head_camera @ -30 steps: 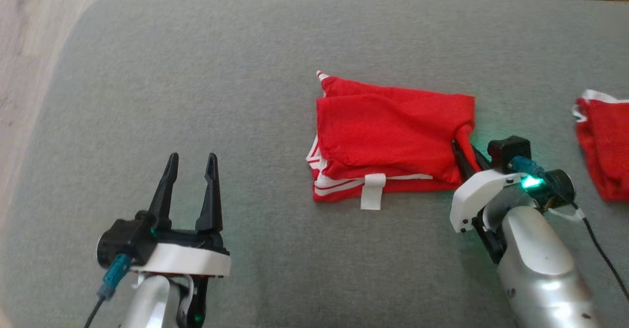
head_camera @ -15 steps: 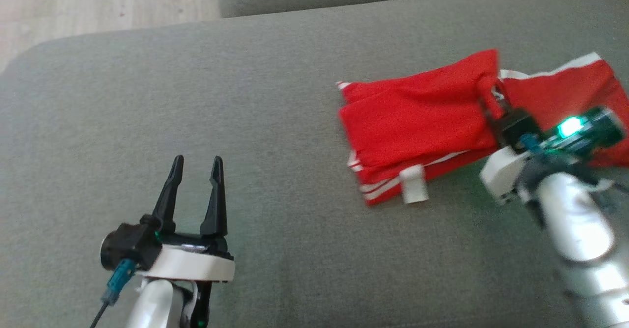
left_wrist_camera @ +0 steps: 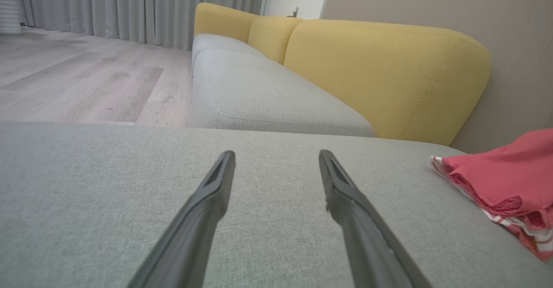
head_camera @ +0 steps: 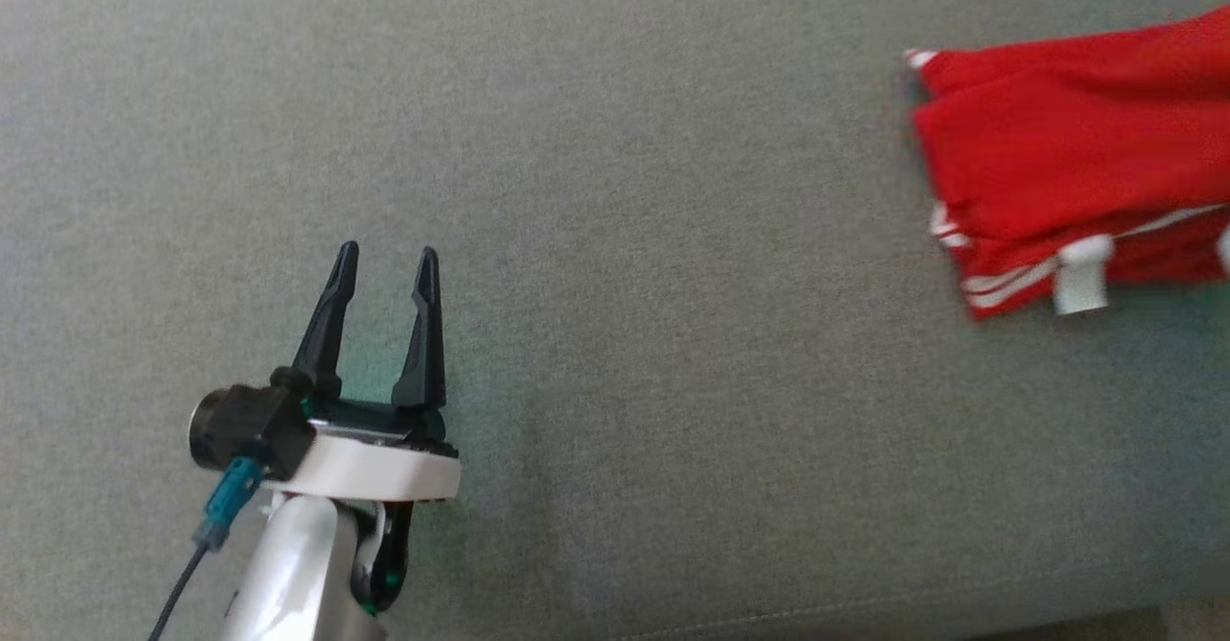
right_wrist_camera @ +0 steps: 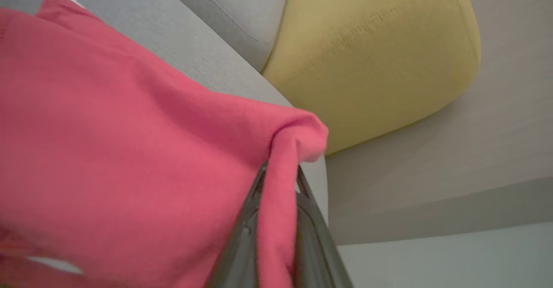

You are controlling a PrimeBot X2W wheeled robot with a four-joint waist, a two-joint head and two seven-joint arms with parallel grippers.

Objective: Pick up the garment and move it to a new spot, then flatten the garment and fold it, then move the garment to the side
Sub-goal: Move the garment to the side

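Pincer on my right arm [right_wrist_camera: 280, 171] is biting down on a bunched red corner of the garment [right_wrist_camera: 108, 128]. Its two dark fingers are sitting almost together with the cloth squeezed between them, and a small hump of fabric is poking up past the tips. From that grip the rest of the folded jersey is spreading away to the left of the fingers in the right wrist view. Beyond the tips a yellow backrest [right_wrist_camera: 371, 50] is rising.

My left pincer [head_camera: 387, 253] is sitting low over the grey seat cushion [head_camera: 625, 382], its fingers standing wide apart with nothing between them; I cannot tell whether it is touching the fabric. In the head view the garment is lying well off to the right of this pincer and somewhat farther forward, running out past the right edge. Its red-and-white striped trim [head_camera: 999, 285] and a small white tag [head_camera: 1081, 276] are showing along the edge nearest me. In the left wrist view the jersey's end is resting on the cushion, to the right of the spread tips.
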